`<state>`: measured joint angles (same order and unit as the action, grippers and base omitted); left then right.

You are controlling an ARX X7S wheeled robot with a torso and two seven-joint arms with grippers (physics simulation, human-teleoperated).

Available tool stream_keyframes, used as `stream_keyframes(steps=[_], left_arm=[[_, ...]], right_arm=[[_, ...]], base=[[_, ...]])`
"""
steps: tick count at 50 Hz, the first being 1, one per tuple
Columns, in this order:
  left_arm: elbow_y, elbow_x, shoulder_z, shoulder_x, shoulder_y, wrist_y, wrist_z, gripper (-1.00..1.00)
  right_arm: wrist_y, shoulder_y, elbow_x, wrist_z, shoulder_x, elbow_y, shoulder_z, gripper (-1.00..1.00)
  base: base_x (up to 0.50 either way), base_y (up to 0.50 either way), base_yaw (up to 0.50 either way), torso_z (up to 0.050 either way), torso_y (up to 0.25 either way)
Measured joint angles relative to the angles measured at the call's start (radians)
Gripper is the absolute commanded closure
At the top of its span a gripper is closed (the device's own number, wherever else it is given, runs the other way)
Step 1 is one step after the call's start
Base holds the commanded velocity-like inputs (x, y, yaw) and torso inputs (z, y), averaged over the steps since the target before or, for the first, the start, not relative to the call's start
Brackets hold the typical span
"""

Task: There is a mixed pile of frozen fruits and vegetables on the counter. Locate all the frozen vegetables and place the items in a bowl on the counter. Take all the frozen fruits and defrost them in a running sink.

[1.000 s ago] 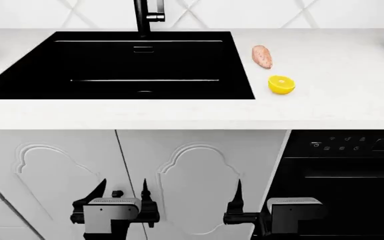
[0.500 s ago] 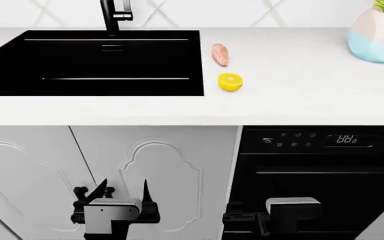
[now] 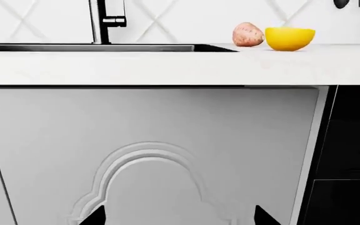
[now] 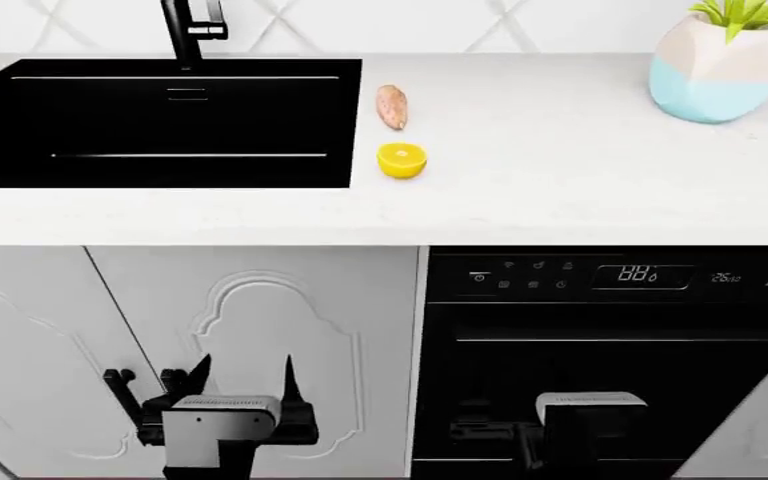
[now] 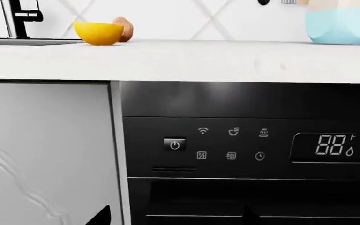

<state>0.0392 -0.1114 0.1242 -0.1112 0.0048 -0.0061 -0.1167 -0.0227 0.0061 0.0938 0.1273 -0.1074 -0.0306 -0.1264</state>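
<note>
Black dishwasher panel (image 5: 243,145) display (image 5: 333,146) reads "88"; power symbol (image 5: 174,144) leftward.

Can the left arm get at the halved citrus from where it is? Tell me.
Probably not yet. The left gripper hangs low before the cabinet door, below the counter edge. The halved citrus sits bare beside the sweet potato, so the arm must rise first.

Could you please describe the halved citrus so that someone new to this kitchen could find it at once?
Start at the black sink set into the white counter. Just past its right edge lie two small items, apart from each other. The halved citrus is the nearer one: round, bright yellow, cut face up, unlike the elongated pinkish sweet potato behind it.
</note>
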Motion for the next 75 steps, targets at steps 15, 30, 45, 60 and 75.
stream_keyframes(steps=[15,30,45,60,75], left_arm=[[0.589,-0.208,-0.138,-0.149,-0.033,-0.472,-0.125,-1.00],[0.747,-1.229,-0.111,-0.603,-0.810,-1.034,-0.802,-1.00],[0.593,-1.662,0.134,-0.731,-1.381,-1.292,-1.096,-1.00],[0.537,-1.845,0.270,-0.780,-1.592,-1.368,-1.194,-1.00],[0.518,-1.918,0.343,-0.801,-1.670,-1.375,-1.232,-1.00]], right_arm=[[-0.613,0.149,0.156,0.122,-0.093,-0.590,0.096,-1.00],[-0.997,1.104,1.324,1.048,-0.536,-0.656,-0.168,-1.00],[-0.958,1.718,1.905,1.318,-0.763,-0.524,-0.668,-1.00],[-0.902,1.808,2.013,1.277,-0.826,-0.517,-0.754,-1.00],[-0.868,1.817,2.042,1.260,-0.834,-0.514,-0.777,-1.00]], base=[[0.00,0.00,0.00,0.000,0.000],[0.00,0.00,0.00,0.000,0.000],[0.04,0.00,0.00,0.000,0.000],[0.50,0.00,0.00,0.000,0.000],[0.50,0.00,0.00,0.000,0.001]])
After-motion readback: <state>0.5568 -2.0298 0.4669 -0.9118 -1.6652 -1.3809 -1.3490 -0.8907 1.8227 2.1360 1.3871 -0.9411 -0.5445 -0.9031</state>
